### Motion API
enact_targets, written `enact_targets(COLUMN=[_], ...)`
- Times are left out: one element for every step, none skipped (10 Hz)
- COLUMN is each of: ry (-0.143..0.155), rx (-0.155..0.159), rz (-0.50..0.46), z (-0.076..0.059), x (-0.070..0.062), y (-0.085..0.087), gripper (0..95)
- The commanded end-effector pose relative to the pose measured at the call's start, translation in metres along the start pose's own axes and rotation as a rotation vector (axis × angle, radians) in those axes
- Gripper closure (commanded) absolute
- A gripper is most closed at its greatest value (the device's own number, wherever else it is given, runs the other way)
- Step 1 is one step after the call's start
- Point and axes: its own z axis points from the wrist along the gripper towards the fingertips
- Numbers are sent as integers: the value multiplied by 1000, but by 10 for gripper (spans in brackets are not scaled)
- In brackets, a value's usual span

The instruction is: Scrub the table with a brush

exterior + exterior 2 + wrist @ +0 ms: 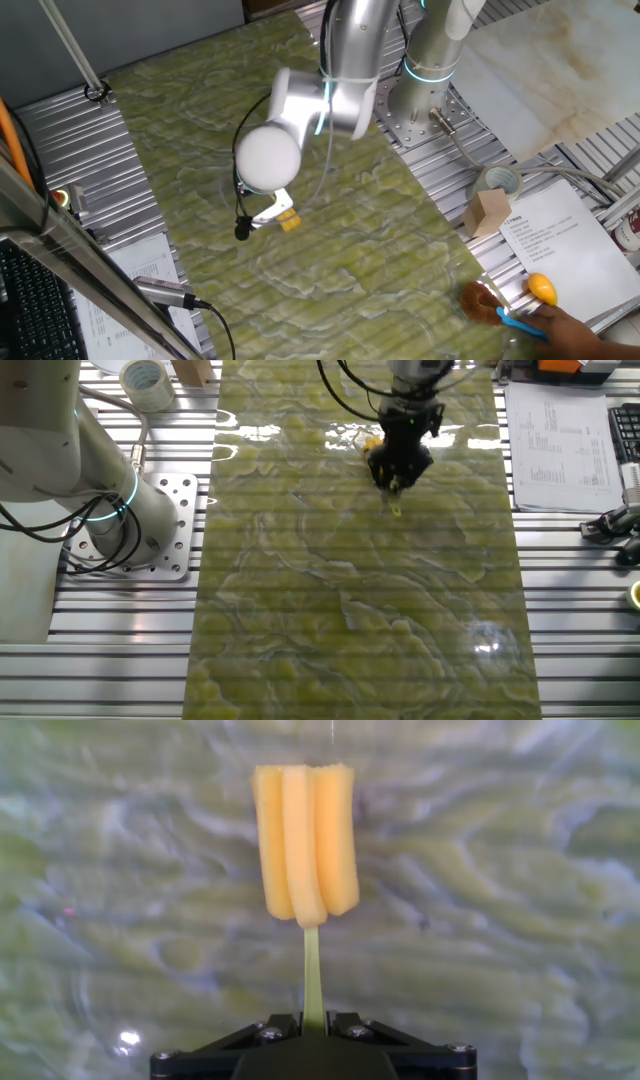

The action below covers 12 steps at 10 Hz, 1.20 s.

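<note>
Green-and-yellow marbled table (pixel 520 920) fills the hand view, and the brush (pixel 305 840) is held by its thin handle in the closed gripper (pixel 313 1028), its long axis running crosswise to the fingers, head out to one side.

No writing can be read anywhere. Printed sheets (pixel 560 235) lie beside the tabletop's (pixel 330 240) edge, and one more (pixel 556 445) shows in the other fixed view. Their lines are too small to make out.

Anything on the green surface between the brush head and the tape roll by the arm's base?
Nothing: the one fixed view shows only bare table between the brush and the tape roll.
</note>
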Motion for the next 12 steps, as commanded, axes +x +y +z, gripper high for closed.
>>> enact_targets(ry=[17, 14, 8, -4, -3, 1, 1, 3, 9, 12, 14, 12], rx=[3, 3, 1, 1, 1, 1, 0, -1, 0, -1, -1, -2], rz=[-15, -24, -17, -13, 3, 17, 26, 32, 38, 60, 67, 82], z=[0, 1, 4, 6, 6, 3, -2, -7, -12, -17, -20, -24], x=[8, 8, 6, 3, -7, -17, -25, -35, -46, -58, -63, -74], y=[-1, 1, 5, 9, 21, 30, 38, 46, 54, 65, 70, 80], gripper=[950, 950, 950, 950, 950, 950, 950, 950, 950, 950, 950, 950])
